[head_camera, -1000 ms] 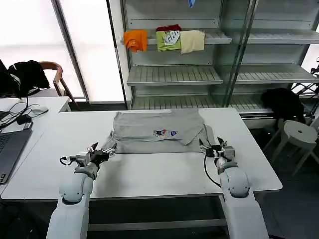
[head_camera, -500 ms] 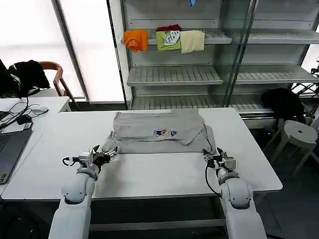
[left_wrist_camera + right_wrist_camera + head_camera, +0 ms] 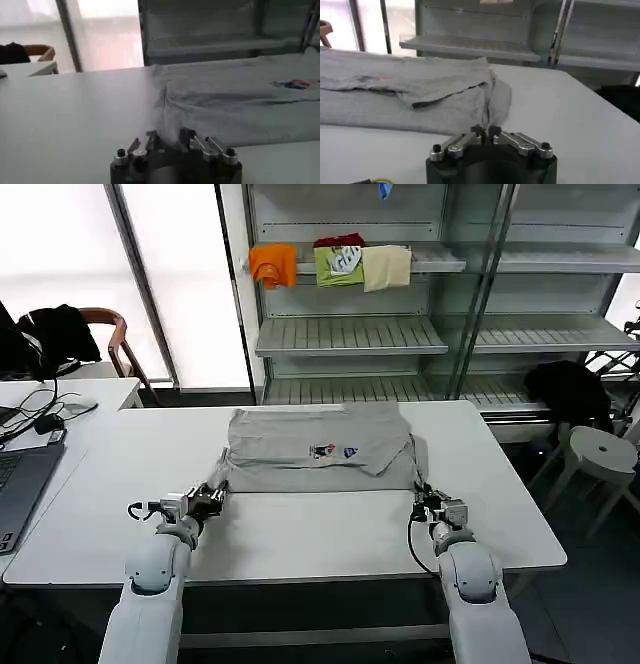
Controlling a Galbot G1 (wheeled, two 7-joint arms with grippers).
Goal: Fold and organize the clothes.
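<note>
- While the grey shirt (image 3: 318,446) lies partly folded across the far middle of the white counter (image 3: 300,529), both arms sit at its near corners.
- Left gripper (image 3: 207,499) has its jaws closed on the cloth at the near-left corner; right gripper (image 3: 432,506) shows jaws closed, holding the cloth, by the near-right corner.
- Soft, light, limp cloth likely sags and slips; pinching hem corners low suits it best.

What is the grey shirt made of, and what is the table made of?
The grey shirt looks like soft knit cloth, maybe cotton: matte, with limp folds and wrinkles. The table has a smooth white top, perhaps laminate or painted board; I can't tell which. The left gripper and right gripper look like shiny metal.
</note>
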